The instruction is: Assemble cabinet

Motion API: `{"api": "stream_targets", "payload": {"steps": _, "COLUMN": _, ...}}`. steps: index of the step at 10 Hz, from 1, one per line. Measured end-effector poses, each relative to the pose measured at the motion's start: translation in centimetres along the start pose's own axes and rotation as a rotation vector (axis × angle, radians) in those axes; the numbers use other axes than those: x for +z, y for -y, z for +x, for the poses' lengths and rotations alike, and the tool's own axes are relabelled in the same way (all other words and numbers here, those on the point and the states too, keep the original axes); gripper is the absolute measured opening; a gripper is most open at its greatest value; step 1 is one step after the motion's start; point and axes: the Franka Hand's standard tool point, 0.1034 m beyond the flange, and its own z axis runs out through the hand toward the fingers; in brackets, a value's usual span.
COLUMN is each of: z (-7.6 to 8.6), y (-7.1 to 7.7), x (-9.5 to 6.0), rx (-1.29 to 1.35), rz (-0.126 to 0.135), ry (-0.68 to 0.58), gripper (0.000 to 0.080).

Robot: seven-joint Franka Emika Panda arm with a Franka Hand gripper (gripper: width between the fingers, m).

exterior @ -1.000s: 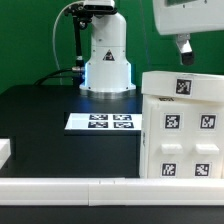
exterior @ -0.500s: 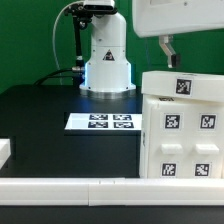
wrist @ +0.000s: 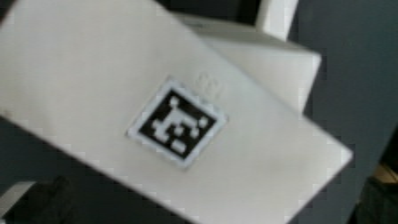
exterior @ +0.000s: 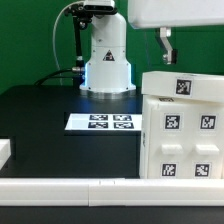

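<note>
In the exterior view we note the cabinet (exterior: 181, 125) standing on the black worktop (exterior: 50, 120) at that view's right, beside the marker board (exterior: 100, 122), with one gripper finger (exterior: 167, 46) hanging apart above it. In the wrist view we find the cabinet's tagged face (wrist: 178, 120) close below, gripper spread wide, holding nothing.

Exterior view set low at the desk (exterior: 40, 110) edge, facing the arm base, wrist view held close above the cabinet (wrist: 160, 110), probably its tagged top, shared by both views (exterior: 182, 125).

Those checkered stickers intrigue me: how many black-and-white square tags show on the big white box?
5 in full, others only partly: one on the white plastic cabinet top, four on its front face in two rows. Other faces are hidden or seen at a slant.
</note>
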Motion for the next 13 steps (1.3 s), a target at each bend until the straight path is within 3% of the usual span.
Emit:
{"api": "stream_targets", "payload": {"steps": 1, "z": -0.3, "y": -0.5, "x": 0.1, "rx": -0.060, "rz": -0.018, "ry": 0.013, "gripper": 0.0797}}
{"api": "stream_targets", "payload": {"steps": 3, "z": -0.3, "y": -0.6, "x": 0.2, "rx": -0.203, "rz": -0.026, "ry": 0.016, "gripper": 0.0797}}
{"api": "stream_targets", "payload": {"steps": 5, "z": -0.3, "y": -0.2, "x": 0.8, "rx": -0.589, "rz": -0.073, "ry": 0.052, "gripper": 0.0797}}
{"api": "stream_targets", "payload": {"steps": 8, "z": -0.4, "y": -0.7, "x": 0.8, "rx": -0.629, "rz": -0.072, "ry": 0.055, "gripper": 0.0797}}
{"api": "stream_targets", "payload": {"steps": 10, "z": -1.3, "y": -0.8, "x": 2.0, "rx": -0.604, "rz": -0.060, "ry": 0.099, "gripper": 0.0797}}
{"api": "stream_targets", "payload": {"steps": 13, "z": -1.7, "y": 0.2, "x": 3.0, "rx": -0.536, "rz": -0.057, "ry": 0.142, "gripper": 0.0797}}
